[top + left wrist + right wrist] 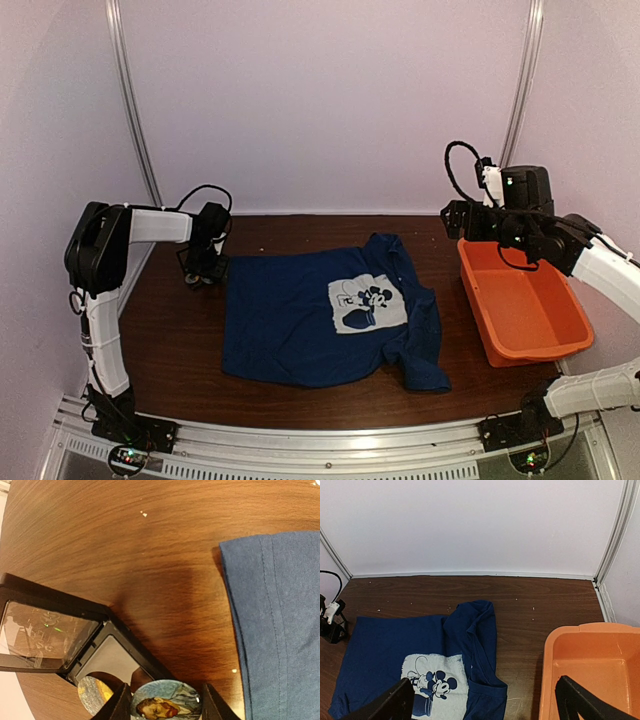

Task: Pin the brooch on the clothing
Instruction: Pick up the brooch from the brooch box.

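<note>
The brooch (166,701), a small round badge with a bluish painted portrait, sits between the two dark fingers of my left gripper (166,707), which is shut on it just beside the open black box (125,637). In the top view the left gripper (203,270) hangs low at the table's far left, just left of the clothing. The navy T-shirt (310,320) lies flat mid-table with its white mouse print (367,303) facing up; its edge shows in the left wrist view (280,630). My right gripper (485,705) is open and empty, held high near the tub.
The black hinged box has a clear lid (45,630) and holds a second round badge (95,694). An orange tub (478,300) stands at the right of the table, also seen in the right wrist view (547,680). White walls close the back and sides.
</note>
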Controlling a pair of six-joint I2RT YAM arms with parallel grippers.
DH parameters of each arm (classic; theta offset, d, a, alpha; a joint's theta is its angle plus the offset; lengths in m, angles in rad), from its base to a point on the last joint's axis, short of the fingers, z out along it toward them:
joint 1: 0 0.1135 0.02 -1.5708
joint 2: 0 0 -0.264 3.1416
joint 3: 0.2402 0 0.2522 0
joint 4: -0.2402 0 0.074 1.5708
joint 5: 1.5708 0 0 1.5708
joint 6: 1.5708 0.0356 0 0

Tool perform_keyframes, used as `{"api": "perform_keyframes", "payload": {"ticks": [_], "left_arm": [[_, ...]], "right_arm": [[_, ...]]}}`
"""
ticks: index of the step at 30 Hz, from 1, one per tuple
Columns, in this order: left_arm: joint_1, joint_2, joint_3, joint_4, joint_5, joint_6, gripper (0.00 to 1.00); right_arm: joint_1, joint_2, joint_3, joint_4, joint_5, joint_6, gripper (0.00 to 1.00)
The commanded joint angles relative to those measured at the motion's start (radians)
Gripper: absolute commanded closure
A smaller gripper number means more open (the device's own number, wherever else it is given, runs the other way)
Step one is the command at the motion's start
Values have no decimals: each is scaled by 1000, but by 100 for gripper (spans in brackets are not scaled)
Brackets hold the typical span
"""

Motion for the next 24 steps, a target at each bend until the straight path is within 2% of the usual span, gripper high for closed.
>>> {"api": "perform_keyframes", "payload": {"ticks": [1,13,24], "left_arm": [[0,-25,0,-11,10,-10,60],[-70,-137,0,-8,48,1,60],[-203,-230,24,5,191,-1,59]], "right_arm": [[-5,-9,7,-9,17,-4,0],[-5,-3,4,-7,16,-8,0],[-4,-10,-16,15,2,17,0]]}}
